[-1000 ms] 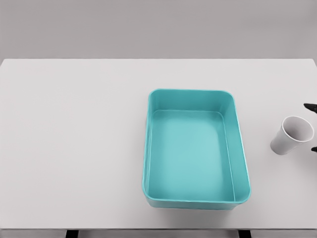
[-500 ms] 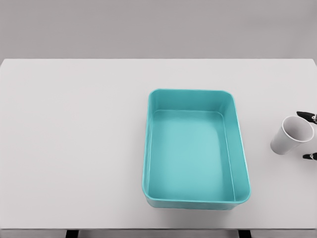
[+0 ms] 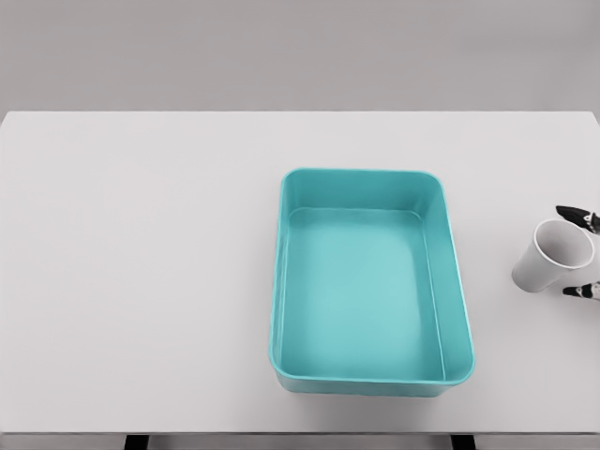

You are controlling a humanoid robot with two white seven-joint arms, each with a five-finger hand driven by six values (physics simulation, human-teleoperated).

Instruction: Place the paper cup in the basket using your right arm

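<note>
The white paper cup (image 3: pixel 538 268) stands tilted on the table right of the teal basket (image 3: pixel 280 281), its mouth facing up and to the right. Only the dark tips of my right hand (image 3: pixel 575 252) show at the right edge. One fingertip (image 3: pixel 568 213) sits just above the cup's rim and another fingertip (image 3: pixel 577 291) just below it. They are spread around the mouth, and I see no firm grip. The basket is empty. My left arm is out of view.
The white table (image 3: pixel 141 281) stretches wide to the left of the basket. Its front edge runs along the bottom of the view, and the cup stands near its right edge.
The right hand's fingertips have slid further left into view on either side of the cup's rim. The cup and the basket have not moved.
</note>
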